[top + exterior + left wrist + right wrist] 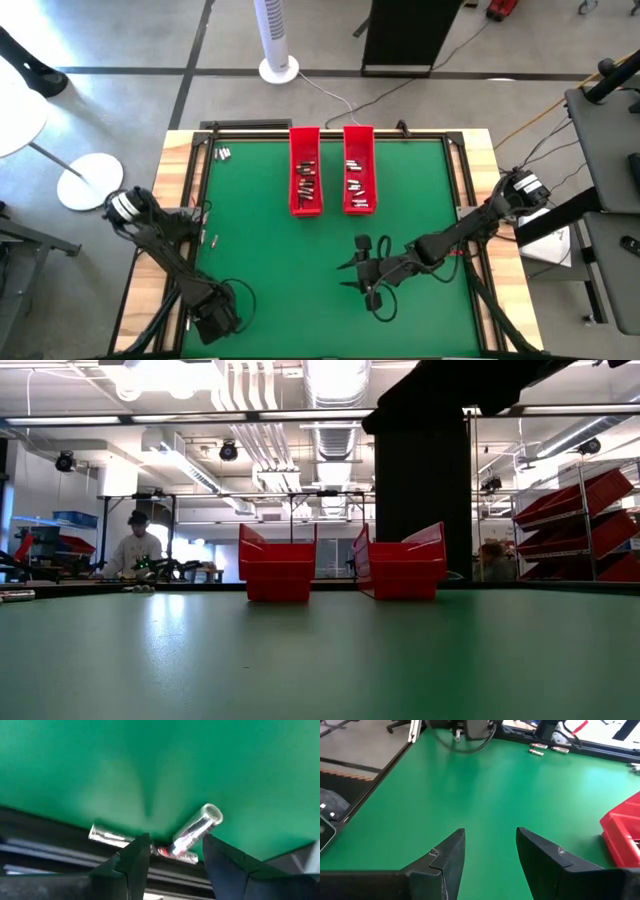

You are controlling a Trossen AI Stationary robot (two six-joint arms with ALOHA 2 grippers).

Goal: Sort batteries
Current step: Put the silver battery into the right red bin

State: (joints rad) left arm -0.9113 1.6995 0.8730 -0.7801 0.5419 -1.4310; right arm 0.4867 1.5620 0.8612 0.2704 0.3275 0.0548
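Presently two red trays on the green mat, far side, side by side: left tray [305, 172], right tray [358, 170], each with a scatter of small cylinders inside, batteries [306, 183] already dropped in. Likely one tray per kind, though kinds not distinguishable from above.

Left gripper [172, 862] low at the near-left edge of the mat, down by the table's border. Fingers spread apart, nothing between them yet. Just ahead of the tips a silvery battery [196, 831] lying tilted, one end lifted toward the mat, a second battery [107, 836] flat along the dark edge rail beside it. A third partly hidden under the tilted one, red band showing. Position reads as an approach for a pick: jaws wide enough to straddle the tilted cell. Rail close behind may crowd the fingers.

Right gripper [490, 852] hovering over the mat's near-centre, fingers parted, empty, pointed across bare green toward the left arm. Seems parked out of the way.

Stray cells remaining: a few at the far-left corner [223, 154], a few along the left edge [210, 239]. Sorting judged well along, not finished.
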